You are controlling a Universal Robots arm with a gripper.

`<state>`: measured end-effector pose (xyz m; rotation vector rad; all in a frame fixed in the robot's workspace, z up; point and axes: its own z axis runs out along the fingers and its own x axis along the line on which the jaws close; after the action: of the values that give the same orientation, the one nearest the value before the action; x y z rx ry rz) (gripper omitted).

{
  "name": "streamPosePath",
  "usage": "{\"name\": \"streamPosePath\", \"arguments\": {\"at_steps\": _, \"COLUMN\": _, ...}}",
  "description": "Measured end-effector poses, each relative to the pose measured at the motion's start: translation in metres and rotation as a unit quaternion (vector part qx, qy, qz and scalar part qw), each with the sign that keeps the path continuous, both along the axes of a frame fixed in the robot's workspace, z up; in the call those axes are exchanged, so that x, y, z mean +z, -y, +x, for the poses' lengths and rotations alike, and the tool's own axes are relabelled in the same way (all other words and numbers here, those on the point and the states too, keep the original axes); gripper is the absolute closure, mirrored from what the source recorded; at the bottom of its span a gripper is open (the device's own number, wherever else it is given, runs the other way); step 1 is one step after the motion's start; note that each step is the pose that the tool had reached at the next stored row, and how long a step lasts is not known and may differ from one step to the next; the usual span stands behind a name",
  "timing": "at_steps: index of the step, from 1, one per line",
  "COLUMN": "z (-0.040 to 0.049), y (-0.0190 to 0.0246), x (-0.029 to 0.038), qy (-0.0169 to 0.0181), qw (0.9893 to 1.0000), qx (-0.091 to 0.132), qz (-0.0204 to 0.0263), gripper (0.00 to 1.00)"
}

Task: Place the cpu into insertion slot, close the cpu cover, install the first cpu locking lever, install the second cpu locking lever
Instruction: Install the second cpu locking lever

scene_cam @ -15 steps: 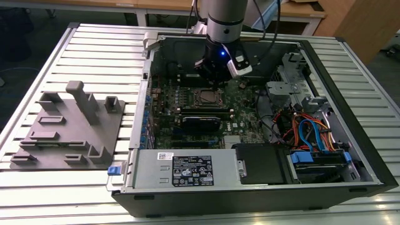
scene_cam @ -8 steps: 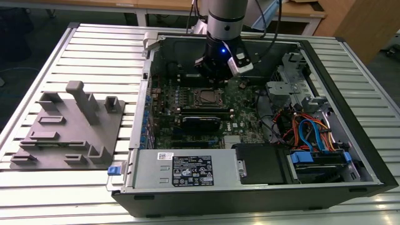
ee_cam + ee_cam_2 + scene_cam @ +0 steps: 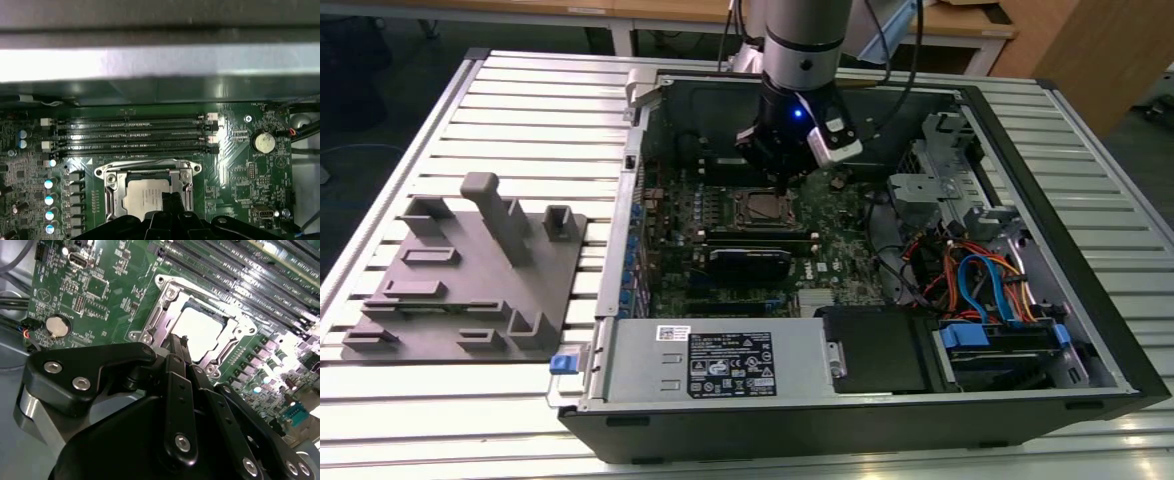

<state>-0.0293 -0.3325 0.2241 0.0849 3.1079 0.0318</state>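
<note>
A slatted metal table (image 3: 520,100) carries an open computer case (image 3: 854,400) lying on its side, and at the exterior view's left a grey fixture plate (image 3: 467,270) with upright blocks. Inside the case lies the green motherboard (image 3: 720,200), with a bundle of coloured cables (image 3: 974,280) toward the exterior view's right.

The arm (image 3: 801,40) reaches down into the case, and the tool (image 3: 177,342) sits just above the insertion slot (image 3: 107,192), at one edge of it. In the second wrist view its black fingers (image 3: 177,390) lie pressed together into 1 narrow tip with nothing between them.

The cpu (image 3: 200,332) already lies flat in the slot, its pale metal top showing through the window of the cpu cover (image 3: 160,315), which looks folded down over it. Whether either locking lever is latched I cannot tell. Beside the socket run 4 long memory slots (image 3: 135,132), and a coin battery (image 3: 264,142) sits further off.

By its looks the chip is light, stiff and smooth-topped, and likely fragile underneath, so it is best taken by its opposite edges. The thin cover frame probably bends easily and wants pressing at its free end.
</note>
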Motion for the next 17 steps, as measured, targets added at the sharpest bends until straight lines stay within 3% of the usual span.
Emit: {"name": "streamPosePath", "arguments": {"at_steps": 17, "z": 0.0, "y": 0.0021, "x": 0.0, "qy": 0.0, "qw": 1.0, "qx": 0.0, "qz": 0.0, "gripper": 0.9}}
